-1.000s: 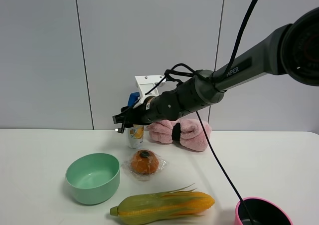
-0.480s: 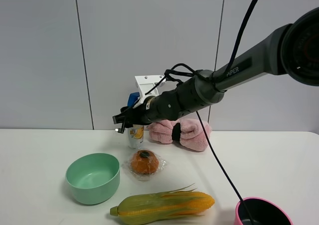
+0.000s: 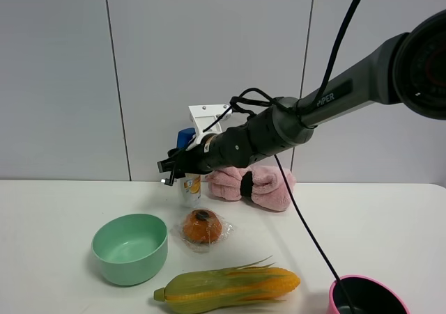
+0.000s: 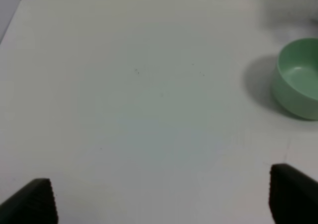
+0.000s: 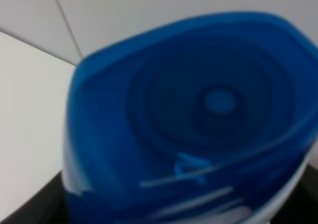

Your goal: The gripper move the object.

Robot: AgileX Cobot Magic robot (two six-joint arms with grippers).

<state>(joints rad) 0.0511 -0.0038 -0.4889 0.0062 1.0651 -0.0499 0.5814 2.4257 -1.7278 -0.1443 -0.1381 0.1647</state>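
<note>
The white shampoo bottle (image 3: 189, 187) with its blue flip cap (image 3: 185, 137) stands at the back of the table, against the wall. My right gripper (image 3: 182, 169) reaches across from the right and is starting to open at the bottle's upper body. In the right wrist view the blue cap (image 5: 198, 114) fills the picture, with a black finger (image 5: 30, 206) at the lower edge beside it. My left gripper (image 4: 164, 204) is open and empty over bare table; it does not show in the exterior view.
A green bowl (image 3: 130, 248) sits front left and also shows in the left wrist view (image 4: 298, 80). A wrapped orange round item (image 3: 203, 227) lies just in front of the bottle. A corn cob (image 3: 230, 285), a pink towel (image 3: 254, 183) and a pink-rimmed pot (image 3: 366, 296) stand around.
The right gripper has begun to open. Everything else is as before.
</note>
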